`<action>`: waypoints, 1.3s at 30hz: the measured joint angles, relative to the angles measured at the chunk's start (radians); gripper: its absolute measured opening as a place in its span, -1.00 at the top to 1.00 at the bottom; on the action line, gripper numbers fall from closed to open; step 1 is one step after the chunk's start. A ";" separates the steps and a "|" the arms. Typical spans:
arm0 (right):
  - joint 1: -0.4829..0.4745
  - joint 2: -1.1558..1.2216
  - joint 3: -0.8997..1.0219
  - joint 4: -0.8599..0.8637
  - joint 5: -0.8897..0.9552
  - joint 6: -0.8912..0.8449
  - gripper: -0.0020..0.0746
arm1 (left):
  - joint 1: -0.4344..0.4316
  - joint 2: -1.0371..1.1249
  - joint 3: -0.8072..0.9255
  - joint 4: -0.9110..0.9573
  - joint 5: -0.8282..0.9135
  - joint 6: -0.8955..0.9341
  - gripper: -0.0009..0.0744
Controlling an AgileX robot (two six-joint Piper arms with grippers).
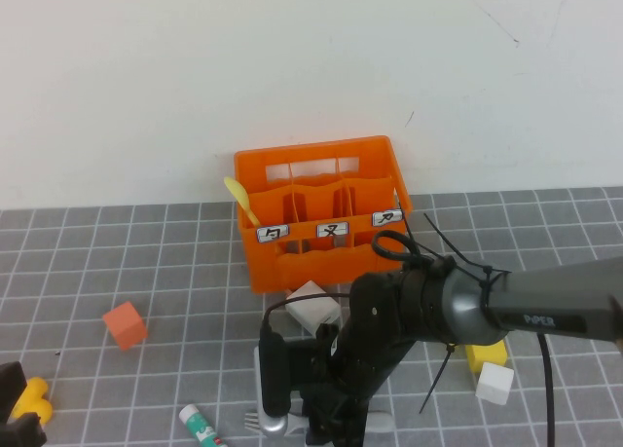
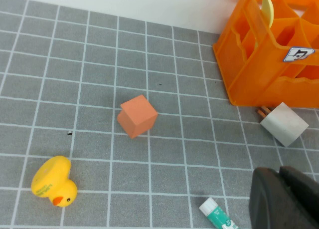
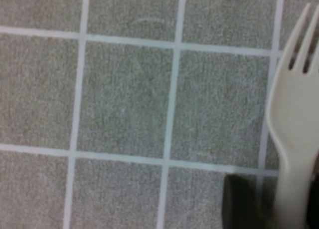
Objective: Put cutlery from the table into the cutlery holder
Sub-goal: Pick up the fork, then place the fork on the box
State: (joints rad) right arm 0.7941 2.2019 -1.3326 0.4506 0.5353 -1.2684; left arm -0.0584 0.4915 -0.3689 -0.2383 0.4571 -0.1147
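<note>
The orange cutlery holder (image 1: pixel 292 257) stands at the back middle of the grid table (image 1: pixel 146 262). The pale yellow spoon (image 1: pixel 240 201) stands in its left compartment; it also shows in the left wrist view (image 2: pixel 268 10). The grey fork (image 1: pixel 270 425) lies flat at the front edge, tines pointing left. My right gripper (image 1: pixel 326 420) is down over the fork's handle. In the right wrist view the fork (image 3: pixel 294 114) lies between the dark fingers (image 3: pixel 239 204), with a gap on one side, and the gripper (image 3: pixel 276 206) is open. My left gripper (image 2: pixel 284 201) is shut and empty at the front left (image 1: pixel 15 423).
A small orange cube (image 1: pixel 125 324), a yellow duck (image 1: pixel 34 396) and a white-and-green tube (image 1: pixel 201 426) lie at the front left. A white block (image 1: pixel 313 306) sits in front of the crate. A yellow block (image 1: pixel 485 354) and a white block (image 1: pixel 494 382) lie at the right.
</note>
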 joint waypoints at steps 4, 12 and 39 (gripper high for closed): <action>0.000 0.000 0.000 -0.011 -0.008 0.000 0.52 | 0.000 0.000 0.000 -0.004 0.000 0.000 0.98; 0.000 0.000 -0.002 -0.025 -0.008 0.002 0.62 | 0.000 0.000 0.000 -0.010 0.000 0.000 0.98; -0.002 -0.547 0.002 0.658 -1.037 -0.028 0.62 | 0.000 0.000 0.000 -0.012 0.000 0.000 0.98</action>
State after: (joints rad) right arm 0.7917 1.6551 -1.3302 1.1090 -0.5015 -1.2964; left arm -0.0584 0.4915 -0.3689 -0.2502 0.4571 -0.1147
